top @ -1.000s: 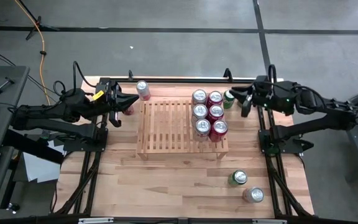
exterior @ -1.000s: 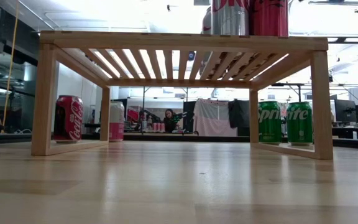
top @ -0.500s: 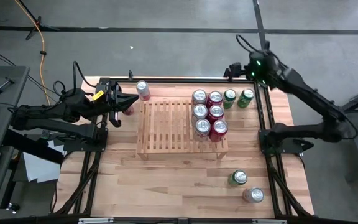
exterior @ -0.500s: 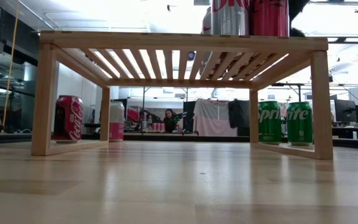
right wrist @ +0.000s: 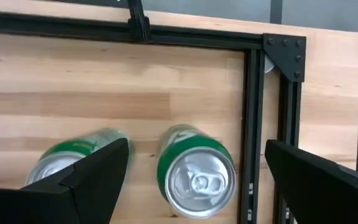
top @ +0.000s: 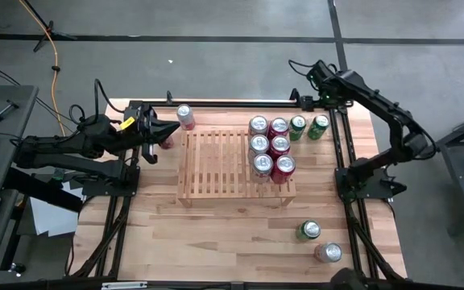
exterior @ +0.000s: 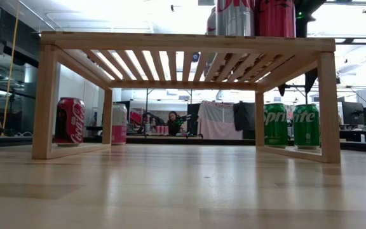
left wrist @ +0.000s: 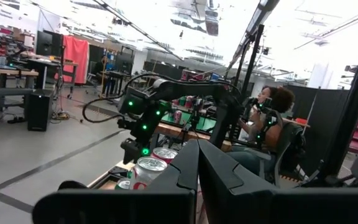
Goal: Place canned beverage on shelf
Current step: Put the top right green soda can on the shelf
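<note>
From above, the right gripper (top: 312,74) is raised behind the shelf (top: 234,165), fingers spread, empty; the left gripper (top: 170,130), fingers together, rests beside the shelf's left end. Six cans stand on the shelf's right end. At table level, can tops are cropped. Right wrist: two green cans (right wrist: 194,173) below spread fingers (right wrist: 101,168).

Even overhead light, glaring ceiling in low view, blurred foreground tabletop (exterior: 183,197).

Shelf (top: 216,161) showing pale wood slats; cans on it (top: 271,149) showing red and silver; two green Sprite cans (exterior: 291,125); black arms (top: 55,149).
</note>
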### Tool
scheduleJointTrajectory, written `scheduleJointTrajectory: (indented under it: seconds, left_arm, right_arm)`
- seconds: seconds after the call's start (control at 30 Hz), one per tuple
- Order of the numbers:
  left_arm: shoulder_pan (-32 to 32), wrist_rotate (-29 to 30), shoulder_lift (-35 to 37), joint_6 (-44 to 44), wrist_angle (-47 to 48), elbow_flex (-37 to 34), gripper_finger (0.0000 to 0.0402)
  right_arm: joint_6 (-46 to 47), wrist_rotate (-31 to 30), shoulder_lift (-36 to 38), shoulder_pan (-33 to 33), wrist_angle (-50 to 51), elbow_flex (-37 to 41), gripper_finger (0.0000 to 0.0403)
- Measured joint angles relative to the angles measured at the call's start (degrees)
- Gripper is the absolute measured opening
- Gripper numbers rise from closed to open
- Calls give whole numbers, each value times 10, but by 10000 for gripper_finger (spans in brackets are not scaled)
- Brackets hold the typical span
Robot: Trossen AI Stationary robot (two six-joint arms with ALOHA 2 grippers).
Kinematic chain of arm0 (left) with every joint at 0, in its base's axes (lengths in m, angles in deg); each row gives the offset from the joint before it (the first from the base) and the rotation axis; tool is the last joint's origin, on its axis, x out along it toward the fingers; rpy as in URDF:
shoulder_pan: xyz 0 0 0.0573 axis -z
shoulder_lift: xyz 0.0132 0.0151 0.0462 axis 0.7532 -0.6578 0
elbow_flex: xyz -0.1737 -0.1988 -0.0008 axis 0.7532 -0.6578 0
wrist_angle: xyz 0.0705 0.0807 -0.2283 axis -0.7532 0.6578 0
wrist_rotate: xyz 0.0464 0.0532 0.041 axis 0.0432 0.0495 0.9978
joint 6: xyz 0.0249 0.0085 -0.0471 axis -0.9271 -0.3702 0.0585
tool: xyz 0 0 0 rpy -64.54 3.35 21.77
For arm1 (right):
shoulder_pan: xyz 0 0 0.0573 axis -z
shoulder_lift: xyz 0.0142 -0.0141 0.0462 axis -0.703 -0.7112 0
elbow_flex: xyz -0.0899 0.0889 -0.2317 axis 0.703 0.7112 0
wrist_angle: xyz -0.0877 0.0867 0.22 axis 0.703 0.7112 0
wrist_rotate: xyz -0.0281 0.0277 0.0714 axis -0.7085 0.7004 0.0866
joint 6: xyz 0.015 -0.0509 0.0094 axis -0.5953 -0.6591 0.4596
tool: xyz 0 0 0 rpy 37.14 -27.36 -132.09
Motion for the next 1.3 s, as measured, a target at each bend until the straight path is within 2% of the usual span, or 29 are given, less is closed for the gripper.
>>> scheduleJointTrajectory:
  seconds: [0.13,0.43,1.03,1.17,1.3]
  left_arm:
    - [0,1,0,-13,0,0,1]
    - [0,32,0,-25,0,0,1]
    - [0,31,0,-23,1,0,3]
    - [0,31,0,-20,0,0,3]
    - [0,31,0,-17,0,0,3]
  right_arm:
    - [6,-1,-4,4,-14,6,364]
    - [75,33,4,26,-68,94,364]
    - [126,18,6,14,-120,162,363]
    - [148,23,6,14,-120,190,341]
    - [150,25,8,11,-121,202,292]
